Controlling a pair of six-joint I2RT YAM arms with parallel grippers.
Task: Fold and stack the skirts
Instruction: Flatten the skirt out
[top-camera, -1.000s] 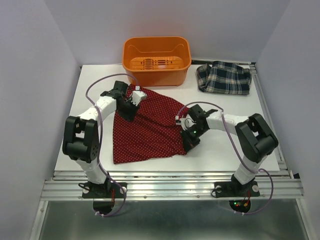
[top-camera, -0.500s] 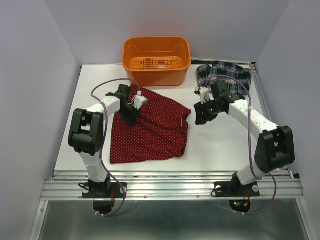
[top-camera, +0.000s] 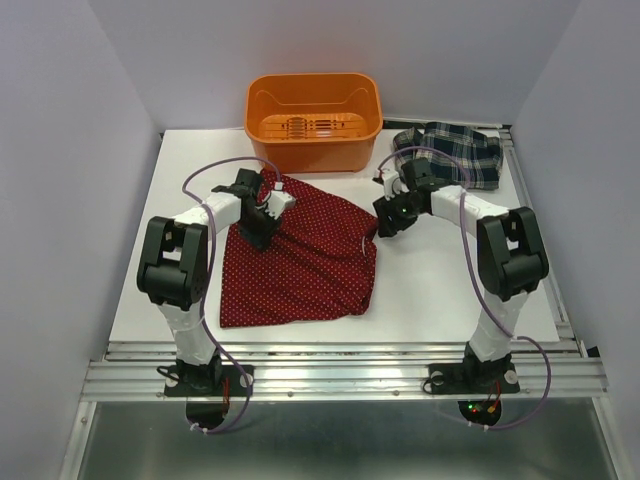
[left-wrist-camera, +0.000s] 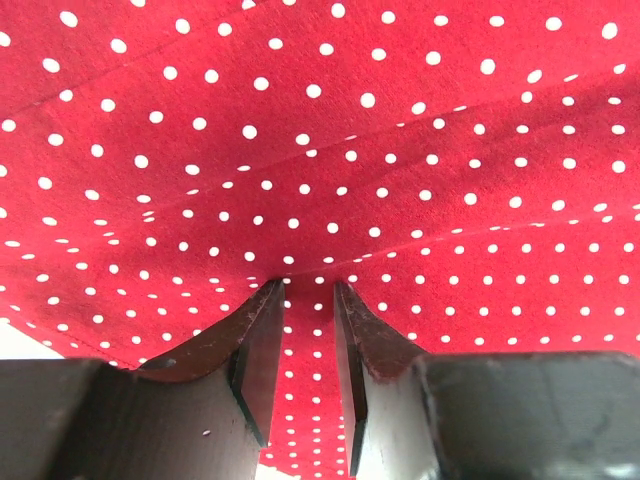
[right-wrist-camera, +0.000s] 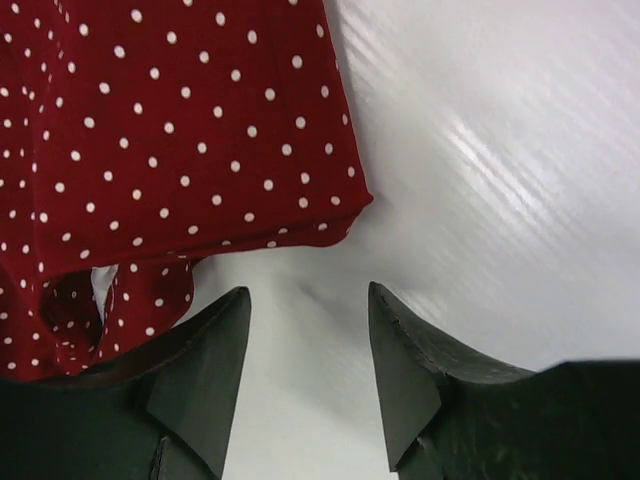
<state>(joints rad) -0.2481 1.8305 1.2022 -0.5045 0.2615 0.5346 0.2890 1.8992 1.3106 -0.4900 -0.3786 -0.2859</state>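
The dark red dotted skirt lies spread on the white table, left of centre. My left gripper presses on its upper left part. In the left wrist view the jaws stand narrowly apart with red cloth lying nearly flat under their tips, not pinched. My right gripper is open and empty, just right of the skirt's upper right corner. In the right wrist view it hovers over bare table beside the skirt's corner. The plaid skirt lies crumpled at the back right.
An orange plastic bin stands at the back centre, just behind the red skirt. Grey walls close in the left, right and back. Bare white table lies to the right of the red skirt.
My right arm left the skirt's right edge, swung toward the back right, then came left to the skirt's upper right corner. The skirt's right edge shifted. My left gripper barely moved.
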